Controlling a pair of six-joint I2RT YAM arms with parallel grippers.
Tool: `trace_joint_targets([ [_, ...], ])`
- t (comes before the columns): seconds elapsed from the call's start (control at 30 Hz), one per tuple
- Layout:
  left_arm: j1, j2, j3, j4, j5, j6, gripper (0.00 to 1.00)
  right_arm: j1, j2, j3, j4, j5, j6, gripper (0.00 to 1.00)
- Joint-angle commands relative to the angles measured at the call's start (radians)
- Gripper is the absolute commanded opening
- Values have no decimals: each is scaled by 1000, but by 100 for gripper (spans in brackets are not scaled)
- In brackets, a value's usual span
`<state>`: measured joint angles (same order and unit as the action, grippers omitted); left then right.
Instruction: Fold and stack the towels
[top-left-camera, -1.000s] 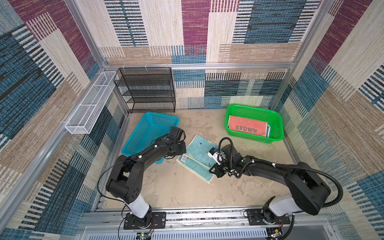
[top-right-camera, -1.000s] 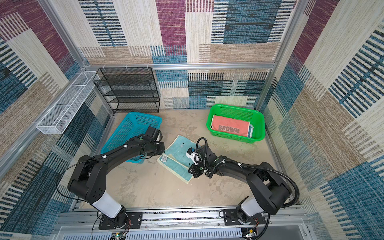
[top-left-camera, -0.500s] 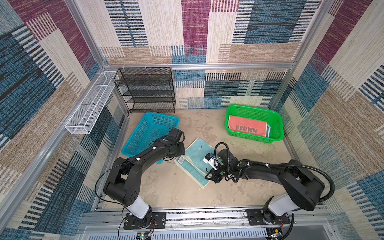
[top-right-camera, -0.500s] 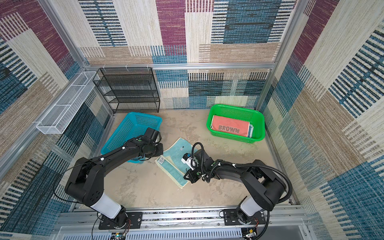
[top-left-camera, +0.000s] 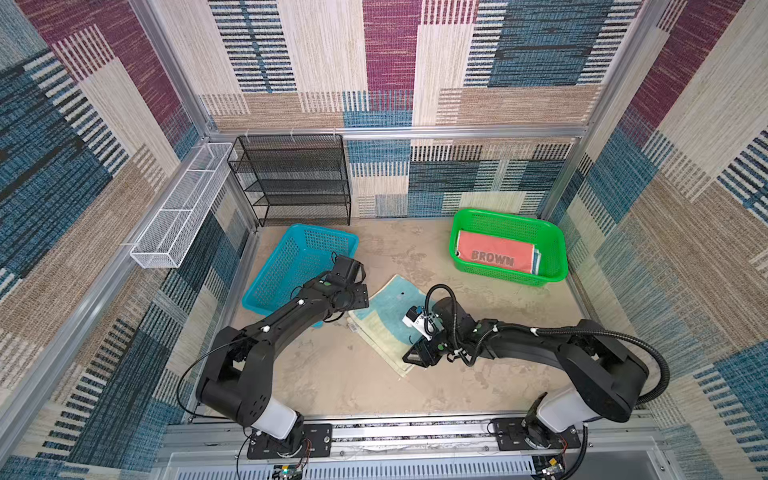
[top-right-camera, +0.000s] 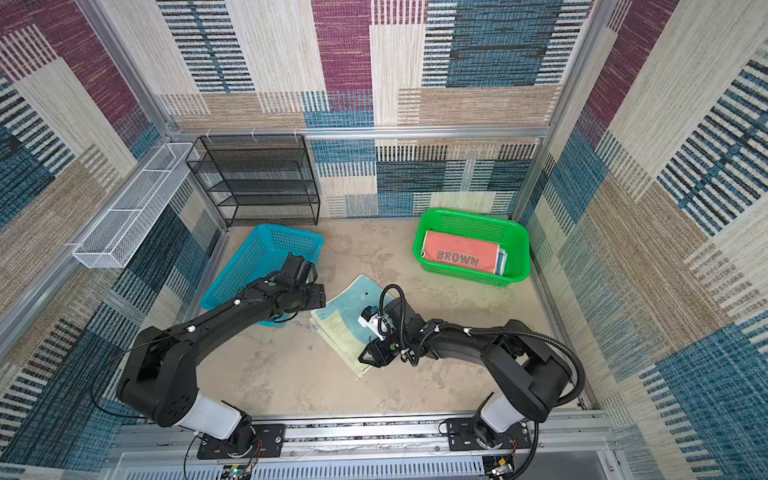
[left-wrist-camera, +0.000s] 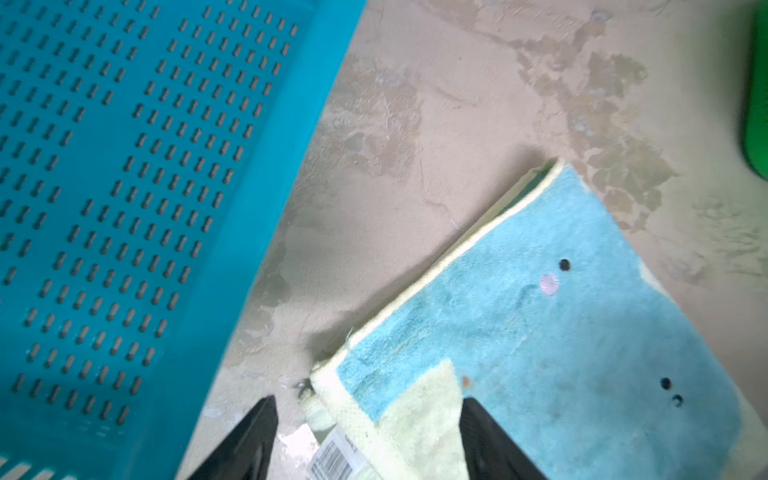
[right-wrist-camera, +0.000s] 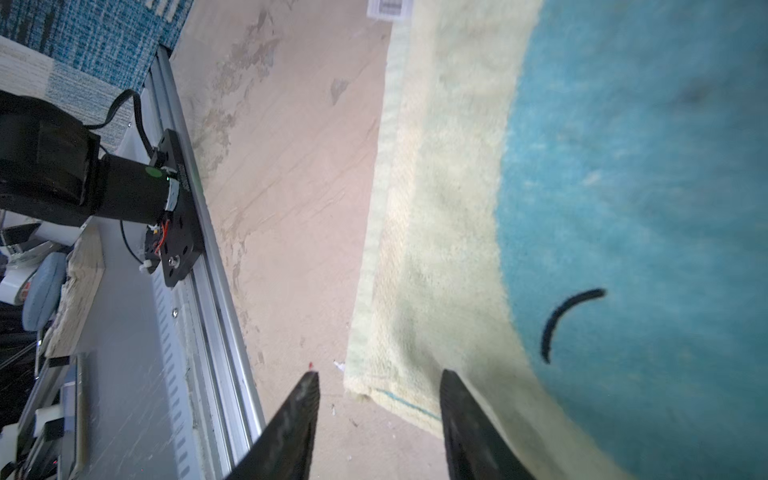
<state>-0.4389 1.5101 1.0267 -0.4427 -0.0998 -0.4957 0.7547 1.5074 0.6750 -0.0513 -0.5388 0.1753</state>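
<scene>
Towel (top-left-camera: 384, 309), blue and cream, folded, flat on the table (top-left-camera: 332, 374) at frame centre in both top views, between the blue basket (top-left-camera: 291, 266) at left and the green basket (top-left-camera: 555, 253) at upper right. Inside the green basket, a coral towel (top-left-camera: 494, 255) lettered BROWN.

Left arm stretched low from lower left, left gripper (top-left-camera: 353, 308) at the towel's left corner. In the left wrist view, fingers (left-wrist-camera: 245, 440) spread wide, straddling the labelled corner, gripping nothing.

Right arm bent in from lower right, right gripper (top-left-camera: 409, 358) at the towel's lowest corner. Fingers (right-wrist-camera: 469, 432) parted, one over cloth, one over bare table, nothing pinched.

A second earlier, both pinched shut at those corners; now both released, towel slightly further toward lower left.
</scene>
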Motion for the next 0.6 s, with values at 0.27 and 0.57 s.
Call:
trace_joint_targets([
  [0.27,-1,4,27,119,168,65,72,-142,-170,-33,-57,478,208,49],
  [0.57,-11,75,60,150,201,61,71,-266,-178,-137,14,438,256,52],
])
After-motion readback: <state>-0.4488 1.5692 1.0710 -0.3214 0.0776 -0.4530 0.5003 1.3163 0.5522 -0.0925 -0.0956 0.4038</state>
